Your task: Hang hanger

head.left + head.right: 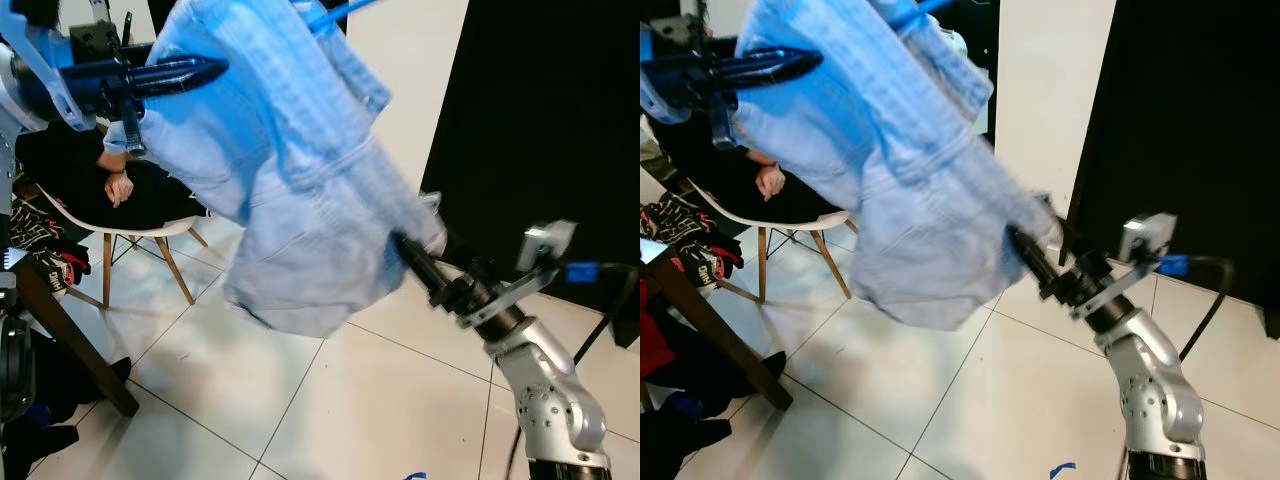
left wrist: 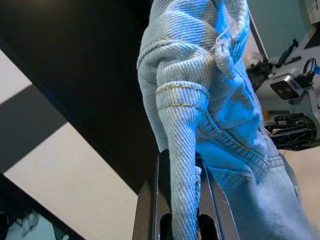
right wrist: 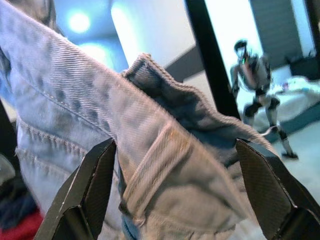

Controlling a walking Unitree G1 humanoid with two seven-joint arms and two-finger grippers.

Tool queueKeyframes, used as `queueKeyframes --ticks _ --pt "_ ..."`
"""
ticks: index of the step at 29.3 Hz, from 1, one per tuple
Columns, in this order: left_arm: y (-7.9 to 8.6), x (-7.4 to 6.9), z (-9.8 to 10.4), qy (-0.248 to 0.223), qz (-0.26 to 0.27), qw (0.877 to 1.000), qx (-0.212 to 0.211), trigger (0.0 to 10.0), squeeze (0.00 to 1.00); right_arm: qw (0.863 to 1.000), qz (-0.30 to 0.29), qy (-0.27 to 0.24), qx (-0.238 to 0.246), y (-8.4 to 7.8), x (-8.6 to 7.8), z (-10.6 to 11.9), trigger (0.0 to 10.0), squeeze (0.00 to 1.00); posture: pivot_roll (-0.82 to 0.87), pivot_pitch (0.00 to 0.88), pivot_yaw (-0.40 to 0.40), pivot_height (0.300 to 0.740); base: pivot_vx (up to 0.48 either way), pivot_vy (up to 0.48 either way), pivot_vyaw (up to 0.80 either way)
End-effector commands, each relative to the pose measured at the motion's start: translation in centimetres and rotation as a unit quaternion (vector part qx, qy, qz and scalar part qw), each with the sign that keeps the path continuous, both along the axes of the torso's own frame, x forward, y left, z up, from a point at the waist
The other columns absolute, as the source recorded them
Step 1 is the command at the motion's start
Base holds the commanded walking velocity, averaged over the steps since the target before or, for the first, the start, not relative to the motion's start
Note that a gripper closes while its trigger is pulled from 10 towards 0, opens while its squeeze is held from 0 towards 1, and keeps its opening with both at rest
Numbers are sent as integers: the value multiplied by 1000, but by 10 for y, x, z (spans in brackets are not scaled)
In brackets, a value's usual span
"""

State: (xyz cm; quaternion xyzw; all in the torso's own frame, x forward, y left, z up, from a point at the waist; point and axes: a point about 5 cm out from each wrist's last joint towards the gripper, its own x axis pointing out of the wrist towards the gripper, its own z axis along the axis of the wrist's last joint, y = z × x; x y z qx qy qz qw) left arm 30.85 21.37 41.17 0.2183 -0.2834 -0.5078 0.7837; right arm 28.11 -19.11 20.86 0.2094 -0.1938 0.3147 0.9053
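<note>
- Pale blue denim garment (image 1: 300,200) is held up in the air betw. both arms, well above the white tile floor (image 1: 330,420); it's blurred in both eye views.
- Looks like jeans/shorts: waistband, seams w/ yellow stitching and a pocket edge show in the left wrist view.
- A thin blue piece (image 1: 335,12) pokes out at the garment's top edge, poss. the hanger; too blurred and cut off by the frame to be sure.
- Left gripper (image 1: 195,72) is raised at upper left, fingers pointing twd the garment's upper side.
- In the left wrist view its jaws are clamped on a rolled band of the denim (image 2: 182,165), cloth squeezed betw. the two black fingers (image 2: 152,200).
- Right gripper (image 1: 412,255) reaches up from lower right into the garment's lower right edge; its tips are hidden in the cloth in the eye views.
- In the right wrist view its jaws stand wide apart, a fold of denim (image 3: 165,150) lying betw. the fingers (image 3: 95,180), not pinched.
- Behind at left, a person in black (image 1: 110,170) sits on a white chair w/ wooden legs (image 1: 130,235); one hand rests in the lap.
- A dark wooden table leg w/ clothes behind it stands at lower left.
- Black panel (image 1: 540,150) covers the wall at right.
- Another robot (image 3: 255,90) stands in the far background of the right wrist view.
</note>
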Motion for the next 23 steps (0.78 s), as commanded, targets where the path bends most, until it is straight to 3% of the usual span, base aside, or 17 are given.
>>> queueKeyframes --ticks 1,2,3,4,5,6,7,10,11,23 --pt "2 -7 13 -27 -5 999 -21 3843 0 1000 -5 5 19 -2 0 -2 10000 0 43 17 27 740 0 0 0" --pt "2 -7 13 -27 -5 999 -21 3843 0 1000 -5 5 19 -2 0 -2 10000 0 43 17 27 740 0 0 0" --pt "2 -7 13 -26 -4 999 -24 5176 0 1000 -4 3 27 -2 0 -1 10000 0 43 15 24 740 0 0 0" --pt "2 -7 13 -26 -4 999 -24 5176 0 1000 -4 3 27 -2 0 -1 10000 0 43 15 24 740 0 0 0" --pt "2 -7 13 -26 -2 999 -26 6392 0 1000 -1 0 30 0 0 -1 10000 0 43 14 25 740 0 0 0" --pt "2 -7 13 -26 -2 999 -26 6392 0 1000 -1 0 30 0 0 -1 10000 0 43 14 25 740 0 0 0" --pt "2 -7 13 -25 0 999 -29 6863 0 999 2 -2 33 1 0 -1 4667 0 45 12 23 740 0 0 0" --pt "2 -7 13 -25 0 999 -29 6863 0 999 2 -2 33 1 0 -1 4667 0 45 12 23 740 0 0 0" --pt "2 -7 14 -25 3 999 -31 6941 0 999 3 -3 34 1 0 -1 0 0 46 10 23 740 0 0 0" --pt "13 -4 12 -16 33 999 -30 7020 0 1000 -21 1 19 -6 3 1 0 0 44 13 24 740 0 0 0"
